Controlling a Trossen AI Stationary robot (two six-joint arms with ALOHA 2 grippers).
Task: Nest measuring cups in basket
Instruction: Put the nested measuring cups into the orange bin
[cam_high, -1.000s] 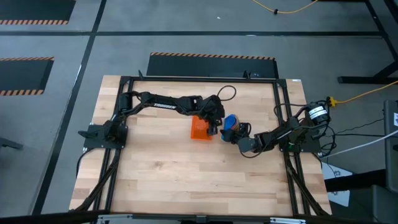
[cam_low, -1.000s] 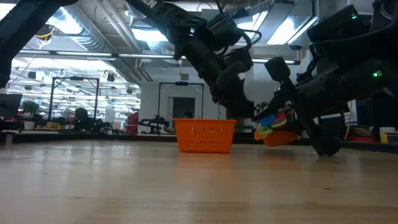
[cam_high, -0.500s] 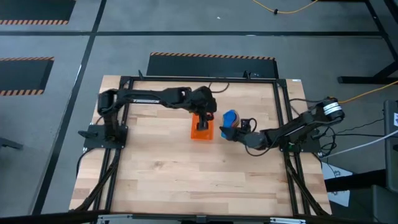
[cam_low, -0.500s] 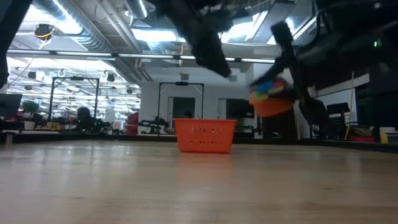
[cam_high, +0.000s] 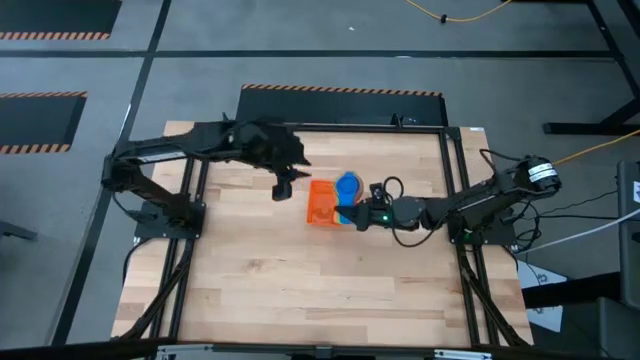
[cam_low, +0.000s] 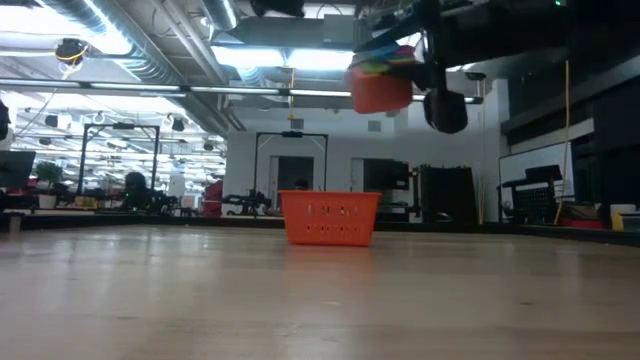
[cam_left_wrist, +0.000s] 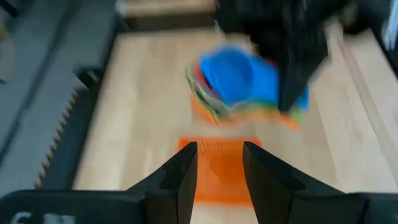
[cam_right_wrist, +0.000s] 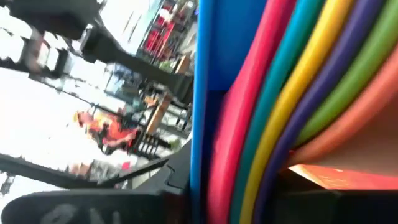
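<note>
My right gripper (cam_high: 356, 213) pinches the nested measuring cups (cam_high: 348, 187) above the basket (cam_high: 322, 204); lower cups hidden. Left gripper (cam_left_wrist: 217, 168) spread.

Wooden table (cam_high: 300, 270) with a black frame (cam_high: 452, 150) along its edges, standing on a grey floor (cam_high: 300, 50). Striped hazard tape (cam_high: 340, 90) lies behind the table; a yellow cable (cam_high: 590, 150) runs at right.

Overhead and table-level views share the basket (cam_high: 322, 204) — the right wrist camera sits close on the measuring cups (cam_left_wrist: 239, 79).
</note>
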